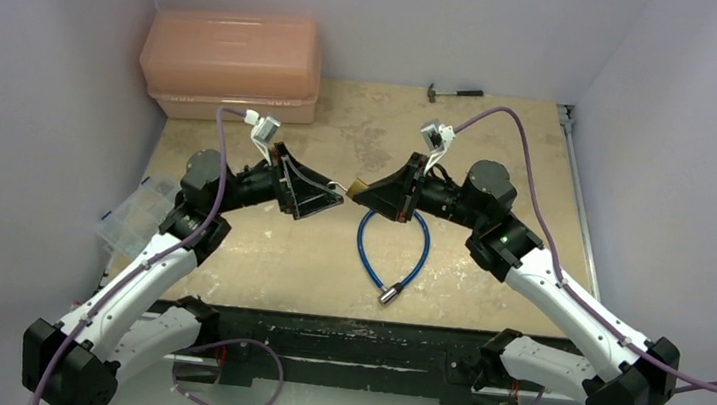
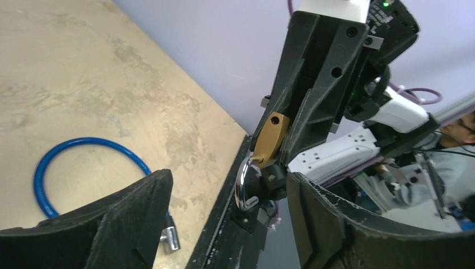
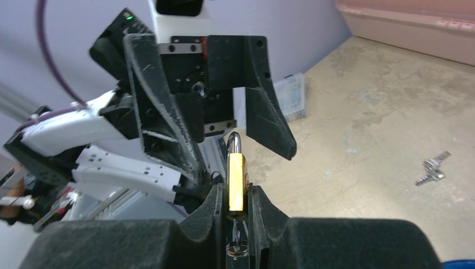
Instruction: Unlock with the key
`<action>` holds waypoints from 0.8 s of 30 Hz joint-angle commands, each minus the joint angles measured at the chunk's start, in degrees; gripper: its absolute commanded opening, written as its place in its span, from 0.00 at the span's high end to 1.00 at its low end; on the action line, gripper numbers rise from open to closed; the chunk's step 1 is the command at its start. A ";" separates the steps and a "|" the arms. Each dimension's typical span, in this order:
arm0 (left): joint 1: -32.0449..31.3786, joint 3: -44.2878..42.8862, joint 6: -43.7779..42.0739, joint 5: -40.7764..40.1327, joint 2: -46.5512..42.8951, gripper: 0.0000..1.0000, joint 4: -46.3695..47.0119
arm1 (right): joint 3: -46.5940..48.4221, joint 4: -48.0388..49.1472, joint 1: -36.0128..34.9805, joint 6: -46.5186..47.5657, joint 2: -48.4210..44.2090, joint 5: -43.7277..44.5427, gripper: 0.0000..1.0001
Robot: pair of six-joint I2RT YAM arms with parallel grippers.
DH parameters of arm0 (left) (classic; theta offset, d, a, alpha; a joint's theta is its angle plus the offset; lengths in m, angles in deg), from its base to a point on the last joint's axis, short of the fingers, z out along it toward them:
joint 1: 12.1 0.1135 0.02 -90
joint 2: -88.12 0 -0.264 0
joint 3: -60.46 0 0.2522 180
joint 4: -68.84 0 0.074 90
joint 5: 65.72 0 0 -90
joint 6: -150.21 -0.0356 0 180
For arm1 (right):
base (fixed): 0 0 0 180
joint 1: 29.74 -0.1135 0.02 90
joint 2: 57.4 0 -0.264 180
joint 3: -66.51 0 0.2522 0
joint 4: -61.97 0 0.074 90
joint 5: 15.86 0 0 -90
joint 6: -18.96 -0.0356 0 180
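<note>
We see the right pincer [image 1: 367,193] clamped on the brass body of the padlock [image 3: 236,174]. It holds the lock up off the worktop [image 1: 287,265] with the shackle [image 2: 245,188] aimed at the other arm. We judge this grip is meant to brace the lock and leave both its ends reachable. The left pincer [image 2: 228,178] faces it with fingers spread wide and nothing in them, the shackle just ahead of the gap, placed, we think, to take the shackle and pull. A key bunch [image 3: 431,170] lies flat on the worktop, well apart from both pincers. A small silvery piece [image 3: 237,245] hangs under the lock between the right fingers. It may be a key seated in the keyhole, but it is too small to tell. Whether the shackle has released we cannot tell
</note>
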 commanded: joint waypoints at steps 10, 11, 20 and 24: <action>0.02 -5.70 -17.12 -28.51 -7.35 0.16 -31.90 | -2.63 -8.57 2.29 -3.03 -0.45 27.19 1.00; 0.02 -5.96 -17.53 -29.54 -7.62 0.16 -33.89 | -4.60 -6.84 2.81 -3.76 -0.20 27.27 1.00; 0.02 -3.10 -17.29 -37.49 -8.20 0.15 -42.53 | -6.53 3.91 7.16 -5.66 10.57 21.77 1.00; 0.02 -3.29 -14.47 -41.71 -6.62 0.11 -45.04 | -4.93 9.39 9.66 -7.33 16.82 17.66 1.00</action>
